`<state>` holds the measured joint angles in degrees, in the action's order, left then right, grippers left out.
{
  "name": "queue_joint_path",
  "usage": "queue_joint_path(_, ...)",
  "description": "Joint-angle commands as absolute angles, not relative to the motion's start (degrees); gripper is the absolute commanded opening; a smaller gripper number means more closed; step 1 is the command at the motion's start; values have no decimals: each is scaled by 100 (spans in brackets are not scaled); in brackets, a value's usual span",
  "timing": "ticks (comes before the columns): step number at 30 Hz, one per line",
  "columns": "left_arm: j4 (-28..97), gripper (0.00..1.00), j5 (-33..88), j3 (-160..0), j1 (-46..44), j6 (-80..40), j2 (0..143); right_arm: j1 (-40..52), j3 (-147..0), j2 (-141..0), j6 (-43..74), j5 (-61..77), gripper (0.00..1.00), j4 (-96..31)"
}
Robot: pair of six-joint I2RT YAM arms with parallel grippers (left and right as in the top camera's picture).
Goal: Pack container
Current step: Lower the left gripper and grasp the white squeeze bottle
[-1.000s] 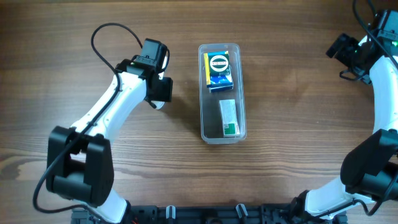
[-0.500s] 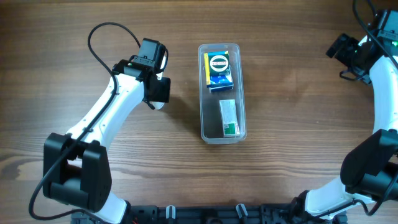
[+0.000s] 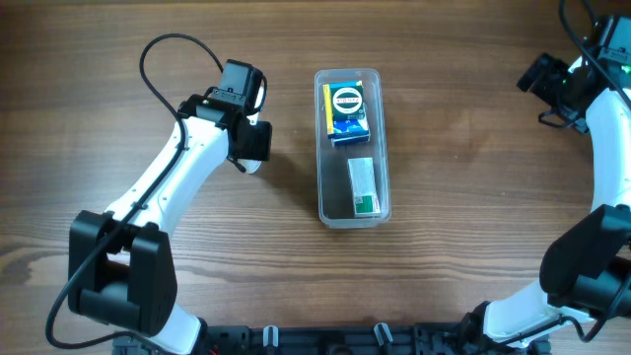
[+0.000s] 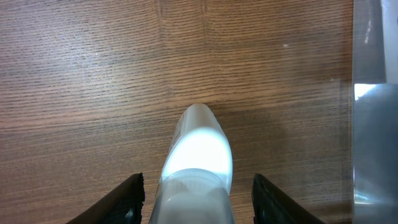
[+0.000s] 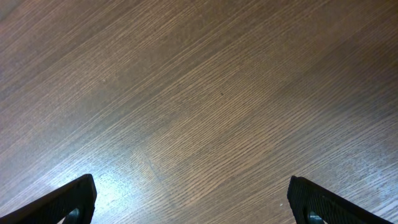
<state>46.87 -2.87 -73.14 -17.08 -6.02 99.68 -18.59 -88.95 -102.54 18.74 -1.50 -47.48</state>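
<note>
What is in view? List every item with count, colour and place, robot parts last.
table: 1, brown wood grain, under everything
container: 1, clear plastic, centre of the table
blue and yellow box: 1, in the far end of the container
white and green box: 1, in the near end of the container
bottle: 1, whitish clear, on the table left of the container
left arm: 1, white and black, left side
right arm: 1, white and black, right edge
left claw: 1, black, open, straddling the bottle with gaps on both sides
right claw: 1, black, open, over bare table at far right
</note>
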Motion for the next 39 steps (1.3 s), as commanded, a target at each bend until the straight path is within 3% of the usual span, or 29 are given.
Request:
queue_joint_path(1,4609,56,-196,-7341,-1680,-307,10020,-1857,-8864,-10265,1817,-119,100,-4733)
queue_joint_path(18,4611,56,21,-7341,-1671,-296,10235,-1857,-8864,-10265,1820,-119,100,-4733)
queue_joint_path(31,4613,39,14,-7341,-1671,-298,10235,-1857,-8864,-10265,1817,-119,100,-4733)
queue_joint_path(39,4613,35,-113,-7341,-1671,-325,10235,-1857,-8864,-10265,1817,-119,100,-4731)
